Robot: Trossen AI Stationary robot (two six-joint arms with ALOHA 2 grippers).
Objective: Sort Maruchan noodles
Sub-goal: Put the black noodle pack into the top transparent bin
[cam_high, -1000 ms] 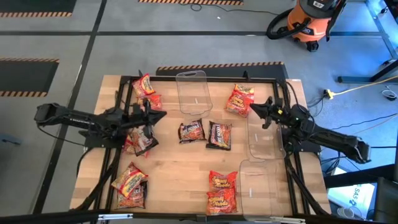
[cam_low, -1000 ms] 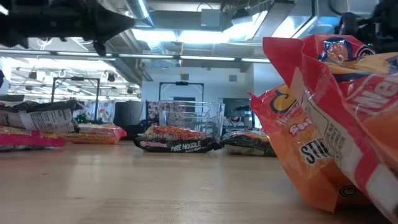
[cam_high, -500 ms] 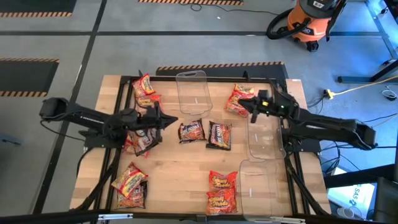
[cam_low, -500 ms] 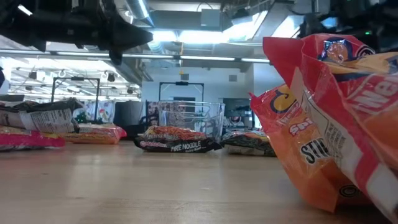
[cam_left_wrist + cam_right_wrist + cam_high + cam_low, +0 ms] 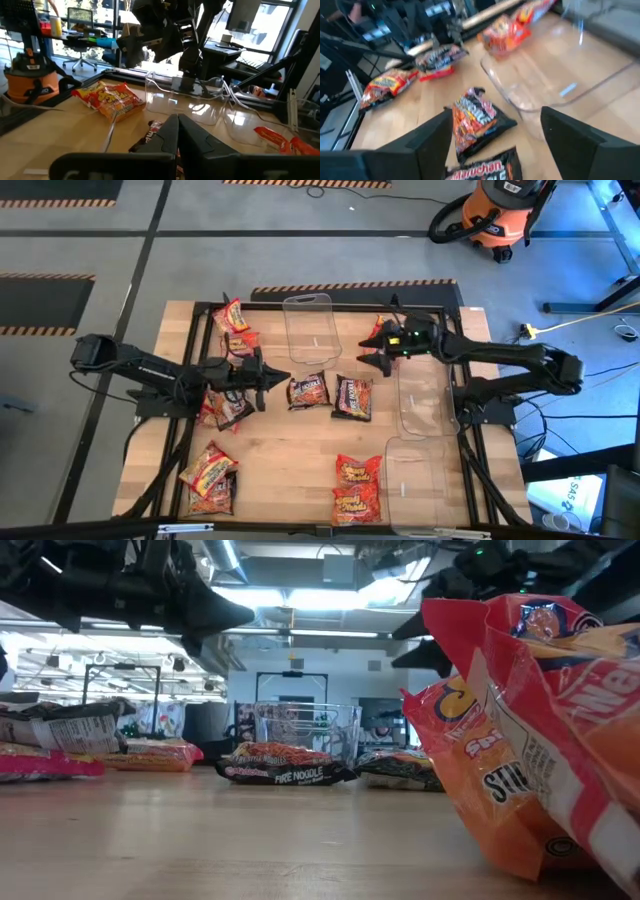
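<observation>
Two dark noodle packets lie flat at the table's middle. Red-orange and yellow-orange packets lie at the far left, the near left, the near middle and the far right. My left gripper hovers shut just left of the left dark packet. Above the table my right gripper is open, right of and beyond the dark packets. In the right wrist view a dark packet shows between its fingers, farther off.
Three clear bins stand on the table: one at the far middle, two along the right side. A black frame borders the table. An orange shop vacuum stands on the floor beyond.
My right gripper has swung toward the table's left, passing over the far-right orange packet toward the dark packets, and has opened. My left gripper, still shut, has reached toward the table's right, closer to the left dark packet. No packet has moved.
</observation>
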